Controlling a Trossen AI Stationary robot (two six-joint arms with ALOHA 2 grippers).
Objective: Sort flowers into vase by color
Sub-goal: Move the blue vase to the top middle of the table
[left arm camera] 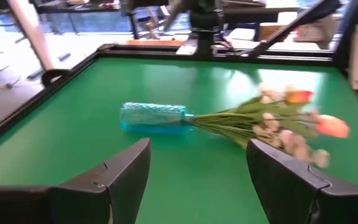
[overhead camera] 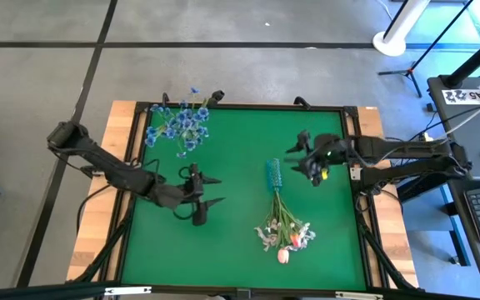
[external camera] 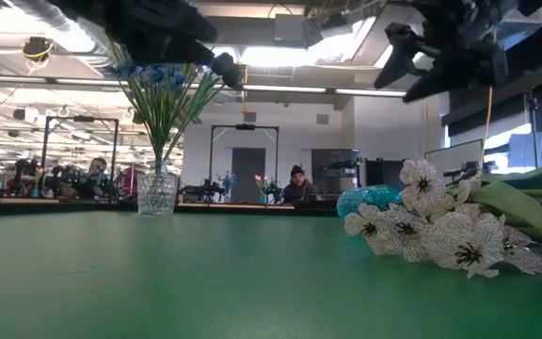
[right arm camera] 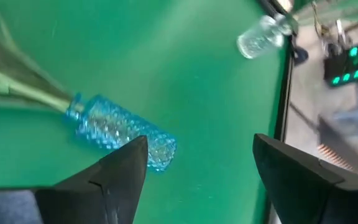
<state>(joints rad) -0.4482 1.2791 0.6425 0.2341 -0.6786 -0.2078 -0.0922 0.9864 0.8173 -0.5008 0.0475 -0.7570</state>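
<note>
High view: blue vase (overhead camera: 274, 174) lies tipped mid-mat, white and pink flowers (overhead camera: 285, 231) in its neck; blue flowers (overhead camera: 180, 124) stand at the far-left corner. Low view and right wrist view show their clear vase (external camera: 157, 193) upright. Left gripper (overhead camera: 206, 194) and right gripper (overhead camera: 304, 156) hover spread, empty.

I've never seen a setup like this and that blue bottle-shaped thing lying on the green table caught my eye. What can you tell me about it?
It is a small blue vase of clear, bumpy-patterned glass, tipped over on its side on the green table. A bunch of flowers is still in its mouth: green stems fanning out to white blossoms and pink buds that rest on the mat. Nothing grips it; the right gripper hovers close by with jaws open.
</note>
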